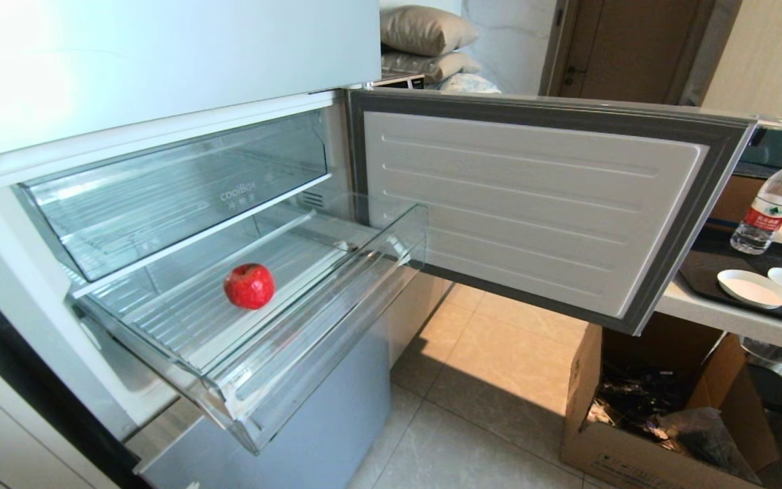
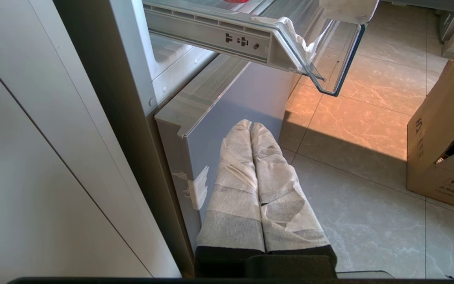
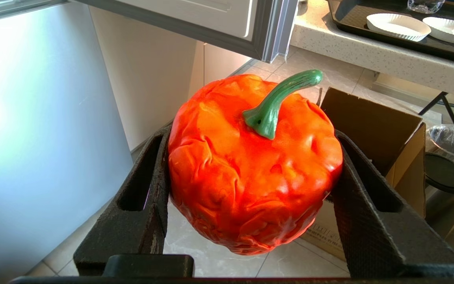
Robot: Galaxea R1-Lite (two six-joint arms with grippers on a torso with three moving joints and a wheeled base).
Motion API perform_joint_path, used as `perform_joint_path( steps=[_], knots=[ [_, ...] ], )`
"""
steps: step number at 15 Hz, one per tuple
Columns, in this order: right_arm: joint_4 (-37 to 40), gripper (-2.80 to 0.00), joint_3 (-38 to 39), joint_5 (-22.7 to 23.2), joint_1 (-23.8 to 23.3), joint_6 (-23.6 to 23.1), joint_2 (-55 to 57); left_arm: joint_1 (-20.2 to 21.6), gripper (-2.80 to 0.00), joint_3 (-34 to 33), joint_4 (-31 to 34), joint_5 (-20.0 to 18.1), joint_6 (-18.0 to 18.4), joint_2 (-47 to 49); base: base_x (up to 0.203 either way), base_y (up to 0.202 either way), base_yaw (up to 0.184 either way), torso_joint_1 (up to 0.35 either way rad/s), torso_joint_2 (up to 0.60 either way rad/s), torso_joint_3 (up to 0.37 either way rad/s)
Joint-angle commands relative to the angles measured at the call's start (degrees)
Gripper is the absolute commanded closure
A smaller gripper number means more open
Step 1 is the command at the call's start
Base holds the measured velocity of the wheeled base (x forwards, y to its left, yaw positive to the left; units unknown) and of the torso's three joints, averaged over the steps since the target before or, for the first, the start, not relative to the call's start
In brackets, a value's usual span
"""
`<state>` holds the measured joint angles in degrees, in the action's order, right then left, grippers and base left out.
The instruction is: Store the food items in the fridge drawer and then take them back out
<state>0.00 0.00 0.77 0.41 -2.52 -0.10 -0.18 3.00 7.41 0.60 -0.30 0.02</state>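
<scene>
A small round red food item (image 1: 249,286) with a short dark stem lies on the ribbed floor of the pulled-out clear fridge drawer (image 1: 309,356). From the side, the left wrist view catches that drawer's front corner (image 2: 290,51). My right gripper (image 3: 252,136) is shut on an orange-red bell pepper (image 3: 242,189) with a green stem, held above the tiled floor near the fridge. My left gripper (image 2: 250,126), its fingers wrapped in white cloth, is shut and empty, low beside the fridge's lower door. Neither gripper shows in the head view.
Above the drawer a taller clear drawer (image 1: 180,190) stays pushed in. The fridge door (image 1: 533,197) swings open to the right. An open cardboard box (image 1: 642,407) stands on the floor under a counter (image 1: 730,316) carrying a dark tray, water bottles (image 1: 770,207) and white dishes (image 1: 752,288).
</scene>
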Motion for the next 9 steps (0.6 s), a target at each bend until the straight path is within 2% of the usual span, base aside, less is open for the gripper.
perform_joint_path(
  steps=[1,9],
  knots=[
    [0.0,0.00,0.0,0.1,0.0,0.0,0.2,0.0,0.00,0.0,0.1,0.0,0.0,0.0,0.000,0.000,0.000,0.000,0.00,0.000],
    [0.0,0.00,0.0,0.2,0.0,0.4,0.2,0.0,0.00,0.0,0.1,0.0,0.0,0.0,0.000,0.000,0.000,0.000,0.00,0.000]
  ],
)
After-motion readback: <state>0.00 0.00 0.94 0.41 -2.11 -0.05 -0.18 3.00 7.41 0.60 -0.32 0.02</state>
